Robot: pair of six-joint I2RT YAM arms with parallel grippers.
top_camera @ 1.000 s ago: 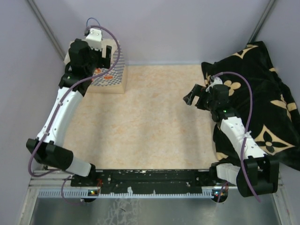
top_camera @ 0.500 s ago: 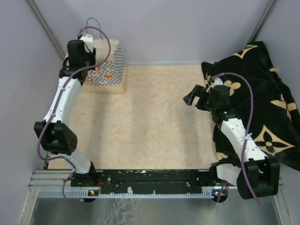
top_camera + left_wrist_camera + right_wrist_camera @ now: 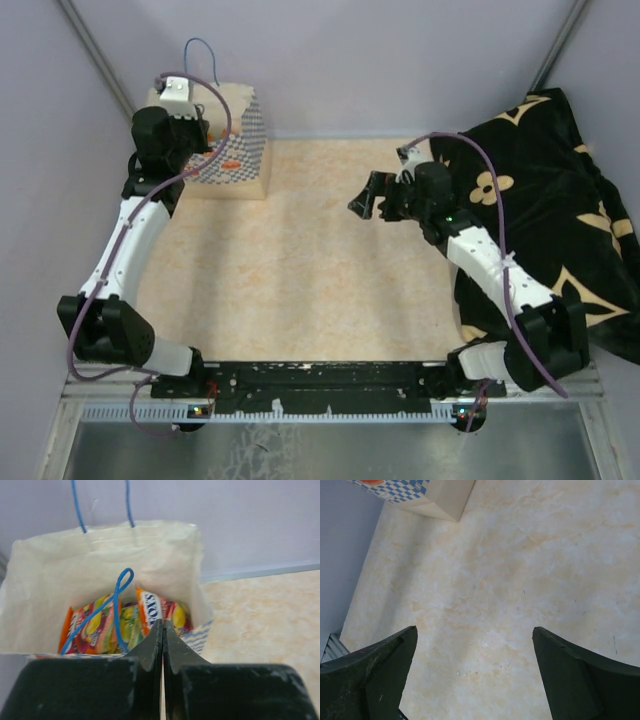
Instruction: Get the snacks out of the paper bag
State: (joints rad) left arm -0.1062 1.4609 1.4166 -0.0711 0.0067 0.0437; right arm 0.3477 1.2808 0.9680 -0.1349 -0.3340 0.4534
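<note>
Left wrist — snacks (image 3: 160,609), logo illegible

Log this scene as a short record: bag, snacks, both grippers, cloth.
bag: upright, open, far left corner of the table
snacks: several packets inside the bag, none seen outside it
left gripper: shut, empty, at the bag's open top
right gripper: open, empty, over bare table
cloth: black with gold flowers, along the table's right side
</note>
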